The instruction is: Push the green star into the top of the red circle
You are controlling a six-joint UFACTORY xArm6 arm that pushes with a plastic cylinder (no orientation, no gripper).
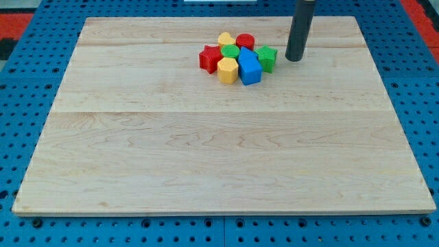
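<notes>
The green star [267, 57] lies at the right end of a tight cluster of blocks near the view's top centre. The red circle [245, 42] is at the cluster's top, up and to the left of the star, apart from it. My tip [293, 59] rests on the board just to the right of the green star, a small gap between them.
The cluster also holds a red star [209, 58], a yellow block [226, 39] at the top, a green circle [230, 52], a yellow hexagon [227, 70] and a blue block [249, 67]. All sit on a wooden board [206, 151] over a blue pegboard.
</notes>
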